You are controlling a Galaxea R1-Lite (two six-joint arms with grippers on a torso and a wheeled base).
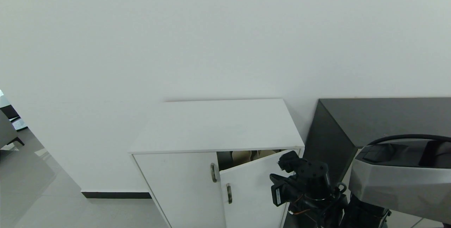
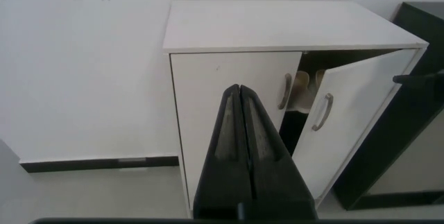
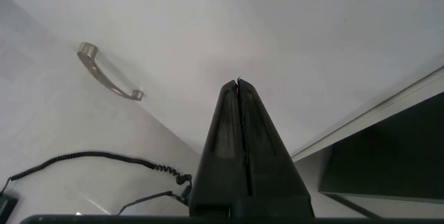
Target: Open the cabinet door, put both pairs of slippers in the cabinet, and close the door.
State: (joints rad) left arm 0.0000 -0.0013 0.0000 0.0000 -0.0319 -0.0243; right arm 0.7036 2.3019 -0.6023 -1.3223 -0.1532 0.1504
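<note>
Two grippers closed, empty: left gripper [image 2: 240,89] well back, right gripper [image 3: 239,83] near ajar right door [image 1: 253,189] face, handle [image 1: 229,193] to its left; slippers [image 1: 243,155] inside.

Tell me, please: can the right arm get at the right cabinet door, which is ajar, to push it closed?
Probably yes. The right pincer, shut, points straight at the face of the right door, with nothing between them. The door stands ajar, its handle clear of the pincer.

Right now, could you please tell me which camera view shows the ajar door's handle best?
The right wrist view: the ajar door's handle sits close, whole. The head view and left wrist view show it farther off, smaller.
</note>
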